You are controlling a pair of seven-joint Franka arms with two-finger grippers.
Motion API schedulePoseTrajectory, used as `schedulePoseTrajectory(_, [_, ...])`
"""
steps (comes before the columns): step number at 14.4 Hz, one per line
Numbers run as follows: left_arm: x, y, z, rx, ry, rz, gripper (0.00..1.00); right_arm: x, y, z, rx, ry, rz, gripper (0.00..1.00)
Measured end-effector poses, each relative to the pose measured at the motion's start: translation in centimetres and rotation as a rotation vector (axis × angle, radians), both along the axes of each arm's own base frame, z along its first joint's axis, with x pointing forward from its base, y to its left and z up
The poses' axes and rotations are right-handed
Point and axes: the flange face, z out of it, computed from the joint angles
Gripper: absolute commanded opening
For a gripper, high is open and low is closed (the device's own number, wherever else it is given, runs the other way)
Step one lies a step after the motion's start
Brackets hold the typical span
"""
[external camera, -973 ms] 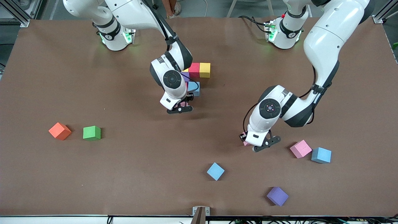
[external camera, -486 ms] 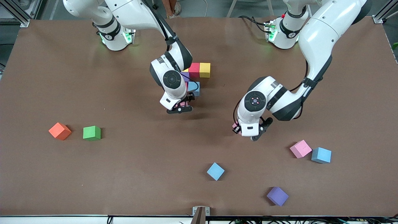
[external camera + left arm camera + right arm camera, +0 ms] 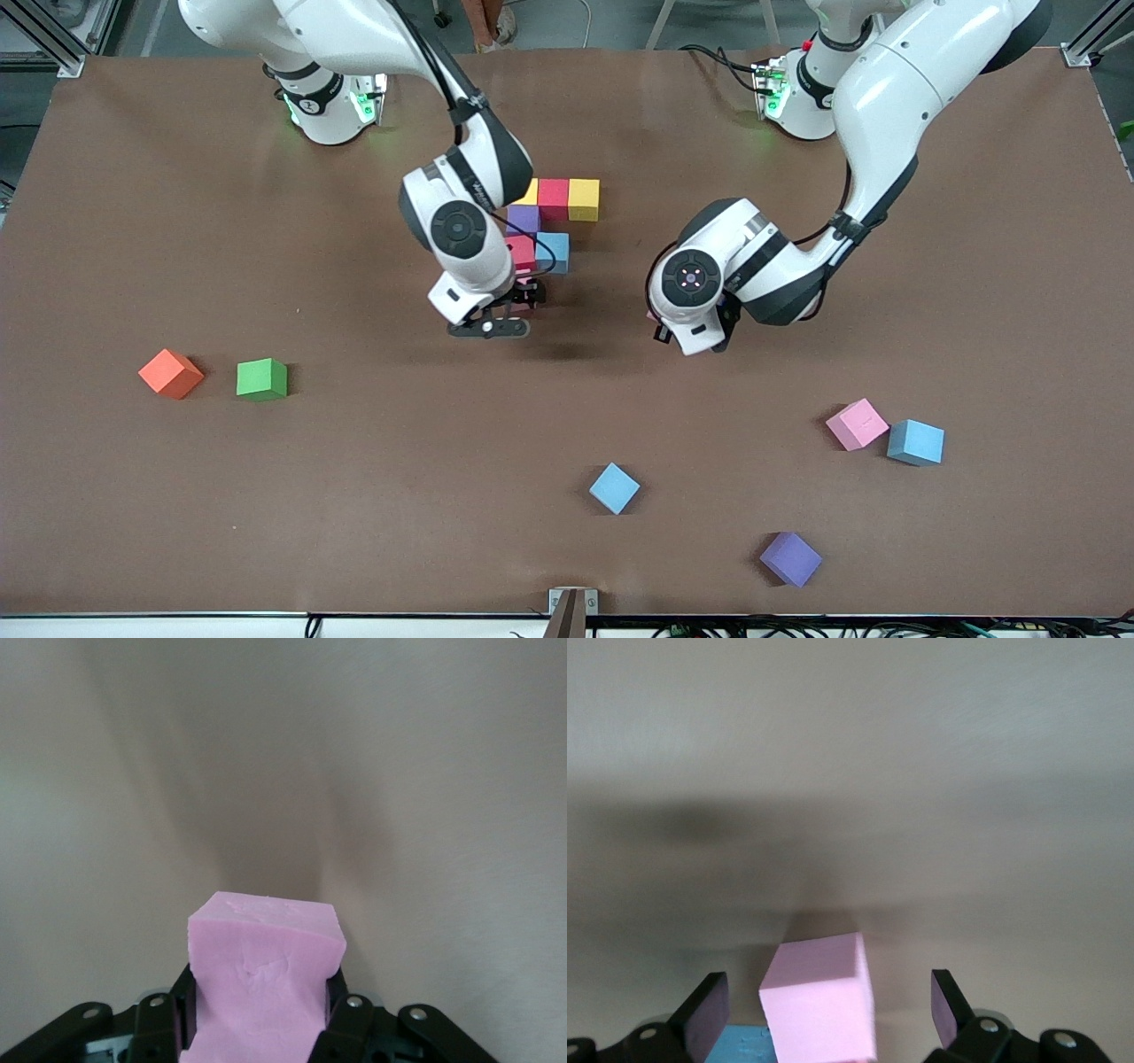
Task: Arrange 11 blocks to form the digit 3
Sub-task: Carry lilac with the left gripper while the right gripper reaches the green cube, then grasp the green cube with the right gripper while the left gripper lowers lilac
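Note:
The started digit 3 sits mid-table: yellow (image 3: pixel 531 190), red (image 3: pixel 554 197) and yellow (image 3: pixel 583 198) blocks in a row, with purple (image 3: pixel 523 217), light blue (image 3: pixel 554 251) and red (image 3: pixel 521 252) blocks nearer the camera. A pink block (image 3: pixel 526 291) (image 3: pixel 819 1001) stands on the table against that group, touching a light blue block (image 3: pixel 744 1045). My right gripper (image 3: pixel 507 312) (image 3: pixel 826 997) hangs open over the pink block, its fingers clear of both sides. My left gripper (image 3: pixel 661 324) (image 3: pixel 261 992) is shut on another pink block (image 3: pixel 264 966), above bare table toward the left arm's end from the group.
Loose blocks lie nearer the camera: green (image 3: pixel 261 378) beside an orange cube (image 3: pixel 170 373) toward the right arm's end, light blue (image 3: pixel 614 487), purple (image 3: pixel 790 558), and pink (image 3: pixel 857 424) beside light blue (image 3: pixel 915 442) toward the left arm's end.
My right gripper opened, let go of its pink block and drew back a little toward the right arm's end. My left gripper carried its pink block from near the loose pink one toward the group.

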Motion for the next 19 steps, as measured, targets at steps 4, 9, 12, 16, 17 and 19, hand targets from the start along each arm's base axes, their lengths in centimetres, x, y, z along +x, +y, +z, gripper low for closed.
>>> schedulePoseTrajectory(4, [-3.3, -2.1, -0.7, 0.044, 0.005, 0.177, 0.15, 7.4, -10.9, 5.8, -0.012, -0.026, -0.191, 1.00])
schedulePoseTrajectory(9, [-6.9, -4.6, -1.6, 0.114, -0.010, 0.419, 0.15, 11.2, -21.8, 4.6, -0.016, -0.018, -0.246, 1.00])
schedulePoseTrajectory(12, [-9.5, -6.1, -2.6, 0.131, -0.015, 0.443, 0.14, 11.7, -24.2, 4.5, -0.014, -0.013, -0.243, 1.00])
schedulePoseTrajectory(16, [-11.5, -7.9, -3.0, 0.115, -0.077, 0.411, 0.14, 12.0, -26.4, 3.9, -0.019, -0.001, -0.265, 1.00])
schedulePoseTrajectory(17, [-11.8, -8.4, -2.9, 0.107, -0.098, 0.401, 0.14, 12.1, -27.1, 3.5, -0.019, 0.004, -0.252, 1.00])
schedulePoseTrajectory(19, [-12.0, -8.9, -2.8, 0.090, -0.126, 0.388, 0.14, 12.3, -28.4, 2.5, -0.020, 0.014, -0.208, 1.00])
